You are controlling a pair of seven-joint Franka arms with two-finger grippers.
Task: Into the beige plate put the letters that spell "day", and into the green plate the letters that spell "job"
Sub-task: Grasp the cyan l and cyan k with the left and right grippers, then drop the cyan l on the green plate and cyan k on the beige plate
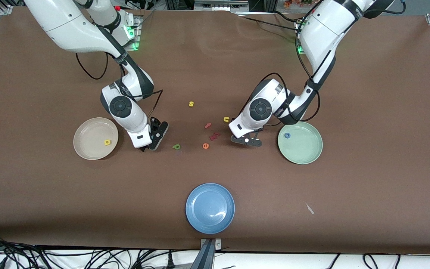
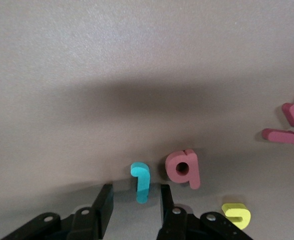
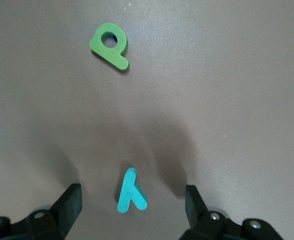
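The beige plate [image 1: 88,147] holds a yellow "a" [image 1: 107,142]. In the green plate [image 1: 304,151] lies a blue "o" [image 1: 287,135]. My left gripper [image 1: 246,141] [image 2: 135,207] is low over the table beside the green plate, open, with the light-blue "j" [image 2: 140,182] between its fingers and a gap on each side. The salmon-pink "b" [image 2: 183,168] lies just beside the "j". My right gripper [image 1: 151,144] [image 3: 132,201] is down beside the beige plate, open wide around the teal "y" [image 3: 131,192]. The green "d" [image 1: 176,146] [image 3: 110,45] lies close by.
A blue plate [image 1: 210,208] sits near the front camera. Loose between the arms are a yellow "s" [image 1: 191,104], a yellow "u" [image 1: 226,119] [image 2: 237,215], a pink "f" [image 1: 208,125], a dark red letter [image 1: 215,136] and an orange "e" [image 1: 205,145].
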